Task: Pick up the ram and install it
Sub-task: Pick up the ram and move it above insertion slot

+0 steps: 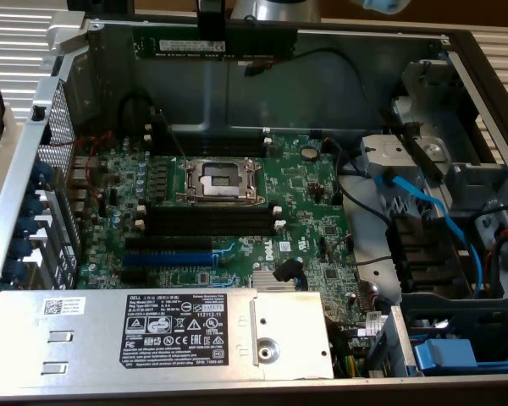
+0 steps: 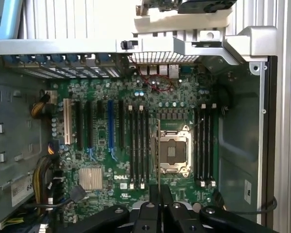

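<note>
The ram (image 1: 205,44) hangs at 12 o'clock from the processor socket (image 1: 220,179), high over the board, so the carrying step is in hand. The gripper (image 2: 159,196) has its jaws almost closed, pinching the stick, it seems by the upper edge. Installing calls for lining its edge along an empty memory slot (image 1: 212,222).

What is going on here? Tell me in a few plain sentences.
A robot gripper is shut on the ram, holding it level by its upper edge above the open computer case. The ram hangs clear of the motherboard and is not yet in any slot. The memory slots beside the processor socket look empty.
</note>
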Tool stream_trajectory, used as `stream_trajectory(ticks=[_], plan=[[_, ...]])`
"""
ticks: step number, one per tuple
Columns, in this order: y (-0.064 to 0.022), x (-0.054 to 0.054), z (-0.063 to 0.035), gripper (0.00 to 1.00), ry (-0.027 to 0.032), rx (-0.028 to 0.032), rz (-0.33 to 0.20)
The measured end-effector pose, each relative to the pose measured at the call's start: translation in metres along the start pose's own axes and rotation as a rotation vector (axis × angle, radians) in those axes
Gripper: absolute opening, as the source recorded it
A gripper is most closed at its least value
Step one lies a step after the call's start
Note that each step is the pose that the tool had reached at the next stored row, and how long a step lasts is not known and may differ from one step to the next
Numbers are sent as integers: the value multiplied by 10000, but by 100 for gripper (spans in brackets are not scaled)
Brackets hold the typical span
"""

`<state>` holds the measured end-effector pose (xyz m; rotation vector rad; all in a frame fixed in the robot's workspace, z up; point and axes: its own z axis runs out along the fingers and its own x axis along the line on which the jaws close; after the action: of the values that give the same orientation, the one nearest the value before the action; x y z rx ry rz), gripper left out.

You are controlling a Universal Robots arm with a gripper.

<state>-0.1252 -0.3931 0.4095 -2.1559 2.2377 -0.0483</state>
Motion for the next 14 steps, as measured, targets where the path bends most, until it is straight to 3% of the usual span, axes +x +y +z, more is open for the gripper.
stream_trajectory(ticks=[5,14], plan=[[1,-72,23,12,0,1,32],[-1,-69,48,12,1,2,70]])
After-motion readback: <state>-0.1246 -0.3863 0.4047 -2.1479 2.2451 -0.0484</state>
